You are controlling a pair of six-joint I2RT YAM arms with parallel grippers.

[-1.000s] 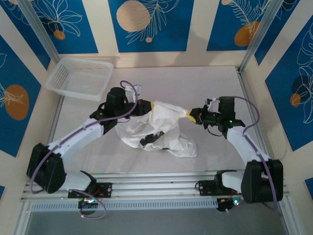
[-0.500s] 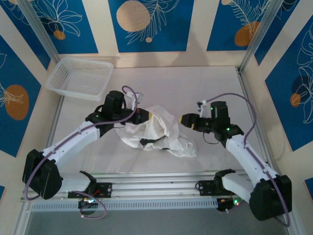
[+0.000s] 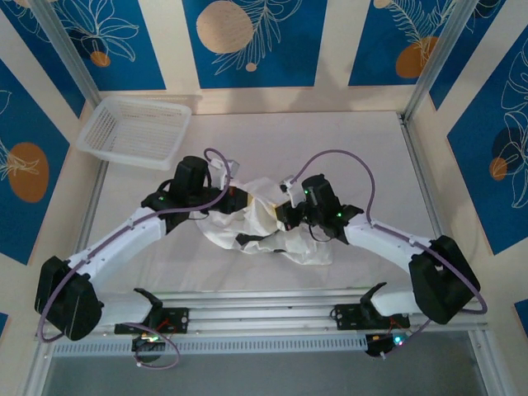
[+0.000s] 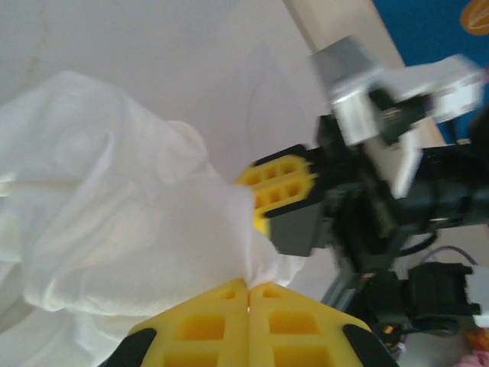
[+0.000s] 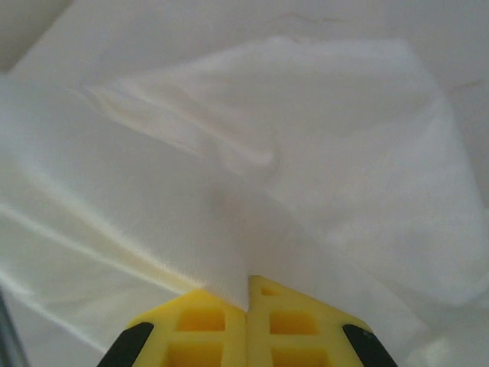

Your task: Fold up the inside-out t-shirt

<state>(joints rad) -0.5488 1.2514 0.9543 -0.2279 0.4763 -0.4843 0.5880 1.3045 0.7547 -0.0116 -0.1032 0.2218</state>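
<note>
**White t-shirt bunched mid-tabletop, gripped by both pincers**

The inside-out t-shirt (image 3: pixel 309 247) is seen from the top camera as a wrinkled white heap at the middle of the pale tabletop (image 3: pixel 346 144). Its upper folds are lifted and its lower folds are spread on the surface. No straight hem or sleeve edge can be picked out from above; the outline is rumpled all round.

The left pincer (image 3: pixel 245 198) is clenched on a pinch of the cloth. In the left wrist view (image 4: pixel 248 287) the yellow fingertips are pressed together with white fabric caught between them. The right pincer (image 3: pixel 278 216) is clenched too. In the right wrist view (image 5: pixel 248 284) its tips are closed on a fold, with plain white cloth spread above them. The two pincers are held near each other over the heap, and the right one (image 4: pixel 281 187) is seen just beside the left one's grip.

Bare tabletop is left open on the far side and to the right of the shirt. A narrower strip is left between the shirt's near edge and the metal rails (image 3: pixel 264 301). A white mesh basket (image 3: pixel 136 128) is set at the far left corner, well apart from the shirt. The tabletop is closed in by blue and cream patterned walls (image 3: pixel 252 41).
</note>
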